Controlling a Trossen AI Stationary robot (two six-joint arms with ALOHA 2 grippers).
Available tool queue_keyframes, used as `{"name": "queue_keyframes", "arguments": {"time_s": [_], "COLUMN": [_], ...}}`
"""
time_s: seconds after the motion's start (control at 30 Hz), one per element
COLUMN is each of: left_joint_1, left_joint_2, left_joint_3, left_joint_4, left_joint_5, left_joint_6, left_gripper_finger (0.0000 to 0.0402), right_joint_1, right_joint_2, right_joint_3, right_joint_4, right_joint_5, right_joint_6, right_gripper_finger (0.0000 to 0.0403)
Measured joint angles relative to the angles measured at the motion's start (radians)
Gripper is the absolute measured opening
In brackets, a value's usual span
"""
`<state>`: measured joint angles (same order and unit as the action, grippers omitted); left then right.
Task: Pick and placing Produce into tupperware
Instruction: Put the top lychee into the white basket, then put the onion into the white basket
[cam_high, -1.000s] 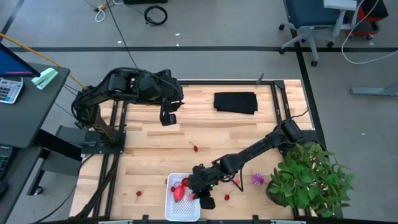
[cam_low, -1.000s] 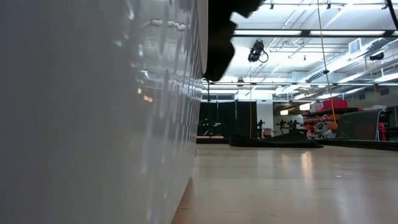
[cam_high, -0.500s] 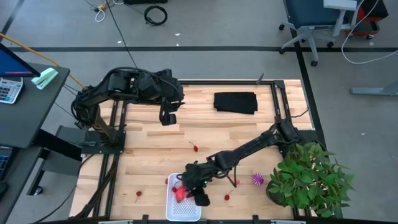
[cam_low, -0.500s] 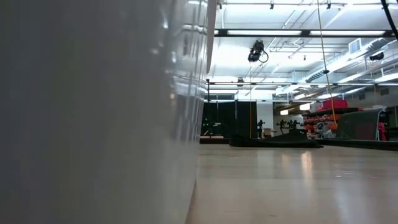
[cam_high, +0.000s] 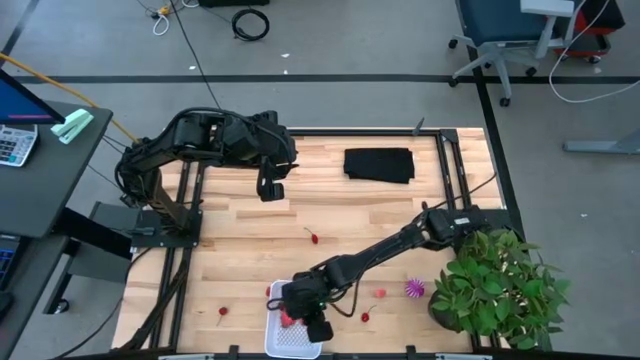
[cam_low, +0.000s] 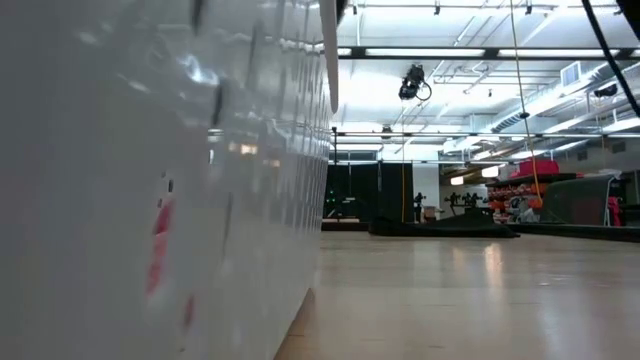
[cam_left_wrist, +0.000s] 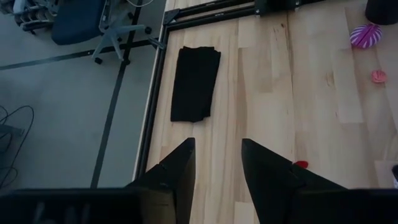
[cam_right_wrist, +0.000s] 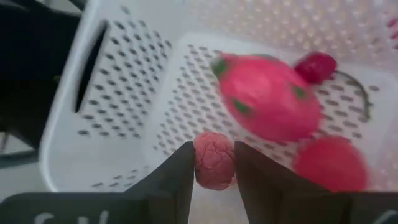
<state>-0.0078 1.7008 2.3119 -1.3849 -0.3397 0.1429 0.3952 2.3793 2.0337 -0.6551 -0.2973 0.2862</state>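
Note:
The white tupperware (cam_high: 293, 335) sits at the table's near edge; its wall (cam_low: 150, 200) fills the left of the low view. Inside lie a large red-pink piece (cam_right_wrist: 267, 93), a small red cherry-like piece (cam_right_wrist: 315, 65) and another red piece (cam_right_wrist: 329, 163). My right gripper (cam_right_wrist: 213, 168) hangs over the tupperware (cam_right_wrist: 124, 93), shut on a small wrinkled pink-red piece (cam_right_wrist: 213, 158). More red pieces (cam_high: 314, 238) (cam_high: 380, 293) and the spiky purple piece (cam_high: 414, 289) lie on the wood. My left gripper (cam_left_wrist: 217, 162) waits open over the far left of the table. My right gripper pinches the small wrinkled pink-red piece (cam_right_wrist: 214, 155) between its two fingers (cam_right_wrist: 177, 174), one finger on each side. The fingers point down into the tupperware from above. The piece is lifted clear, above the mesh floor (cam_right_wrist: 180, 99).
A flat black folded cloth (cam_high: 379, 165) lies near the far edge. A green potted plant (cam_high: 495, 285) stands at the near right corner. Small red pieces (cam_high: 222, 311) (cam_high: 364, 317) lie either side of the tupperware. Bare wood lies between the two arms.
My right arm has reached toward the table's left and near edge, carrying its gripper from beside the tupperware's right rim to over its inside. The left arm has kept still.

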Motion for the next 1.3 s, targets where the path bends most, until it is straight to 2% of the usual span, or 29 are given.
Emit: {"name": "queue_keyframes", "arguments": {"time_s": [0.1, 0.17, 0.53, 1.03, 1.3], "left_joint_1": [0.000, 0.000, 0.000, 0.000, -0.002], "left_joint_2": [0.000, 0.000, 0.001, 0.001, 0.001], "left_joint_3": [0.000, 0.000, 0.000, 0.000, 0.000], "left_joint_4": [-0.001, -0.003, -0.004, -0.004, -0.007], "left_joint_5": [0.000, 0.000, 0.001, 0.001, 0.002], "left_joint_6": [0.000, 0.000, -0.001, -0.007, -0.123], "left_gripper_finger": [0.0134, 0.0131, 0.0136, 0.0133, 0.0139], "right_joint_1": [0.000, -0.001, 0.001, -0.001, 0.000], "right_joint_2": [0.026, 0.030, 0.035, 0.036, -0.070], "right_joint_3": [0.065, 0.088, 0.087, 0.087, 0.087], "right_joint_4": [-0.088, -0.077, -0.114, -0.100, -0.180], "right_joint_5": [0.030, 0.033, 0.043, 0.067, 0.049], "right_joint_6": [-0.007, -0.008, -0.038, -0.062, -0.041], "right_gripper_finger": [0.0122, 0.0122, 0.0124, 0.0191, 0.0186]}}
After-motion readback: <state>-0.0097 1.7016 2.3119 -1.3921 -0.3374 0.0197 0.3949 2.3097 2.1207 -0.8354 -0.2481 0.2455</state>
